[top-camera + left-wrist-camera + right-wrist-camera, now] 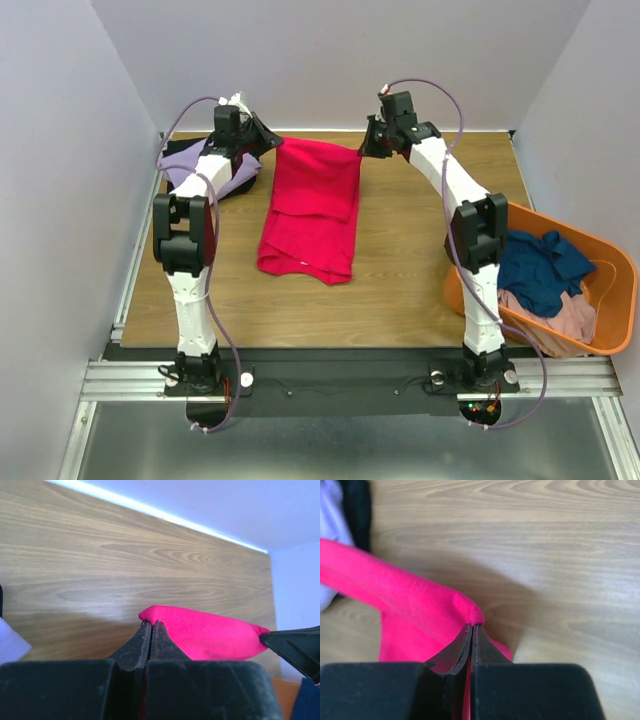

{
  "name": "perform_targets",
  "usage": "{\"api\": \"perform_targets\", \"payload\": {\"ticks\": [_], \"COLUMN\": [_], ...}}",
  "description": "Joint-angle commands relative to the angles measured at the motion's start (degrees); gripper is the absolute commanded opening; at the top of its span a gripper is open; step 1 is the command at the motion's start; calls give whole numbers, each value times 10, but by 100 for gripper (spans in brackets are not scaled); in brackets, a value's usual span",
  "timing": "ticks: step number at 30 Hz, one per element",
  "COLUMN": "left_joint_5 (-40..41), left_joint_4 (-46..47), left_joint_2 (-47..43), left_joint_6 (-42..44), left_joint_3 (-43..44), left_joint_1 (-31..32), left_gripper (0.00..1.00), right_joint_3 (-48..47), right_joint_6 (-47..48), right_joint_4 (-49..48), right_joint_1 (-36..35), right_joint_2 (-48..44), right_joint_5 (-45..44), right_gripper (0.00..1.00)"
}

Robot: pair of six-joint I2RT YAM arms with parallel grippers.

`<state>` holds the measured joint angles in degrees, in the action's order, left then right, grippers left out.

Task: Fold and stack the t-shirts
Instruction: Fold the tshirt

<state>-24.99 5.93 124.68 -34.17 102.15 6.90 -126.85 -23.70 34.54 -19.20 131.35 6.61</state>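
A crimson-pink t-shirt (312,205) hangs from both grippers at the table's far middle, its lower part lying on the wood. My left gripper (271,137) is shut on its far left corner; the pinched cloth shows in the left wrist view (205,632). My right gripper (366,147) is shut on its far right corner, seen in the right wrist view (420,610). A lavender t-shirt (205,165) lies on a black t-shirt (238,186) at the far left. A navy t-shirt (540,270) and a dusty pink t-shirt (555,318) lie in the tub.
An orange plastic tub (612,262) stands at the right edge of the wooden table (400,270). Grey walls close in the left, back and right sides. A metal rail (330,378) runs along the near edge.
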Motion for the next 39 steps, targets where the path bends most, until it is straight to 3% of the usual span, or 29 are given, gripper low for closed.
{"api": "perform_targets", "payload": {"ticks": [1, 14, 39], "left_joint_5": [-32, -40, 16], "left_joint_4": [114, 166, 62], "left_joint_2": [-73, -216, -513], "left_joint_6": [-15, 6, 113], "left_joint_3": [-61, -272, -564], "left_joint_1": [-3, -4, -11], "left_gripper": [0, 0, 0], "right_joint_3": [66, 288, 525], "right_joint_6": [41, 107, 75], "right_joint_4": [-50, -78, -73], "right_joint_1": [-1, -32, -162], "right_joint_2": [-89, -254, -443], "right_joint_5": [49, 174, 149], "right_gripper": [0, 1, 0]}}
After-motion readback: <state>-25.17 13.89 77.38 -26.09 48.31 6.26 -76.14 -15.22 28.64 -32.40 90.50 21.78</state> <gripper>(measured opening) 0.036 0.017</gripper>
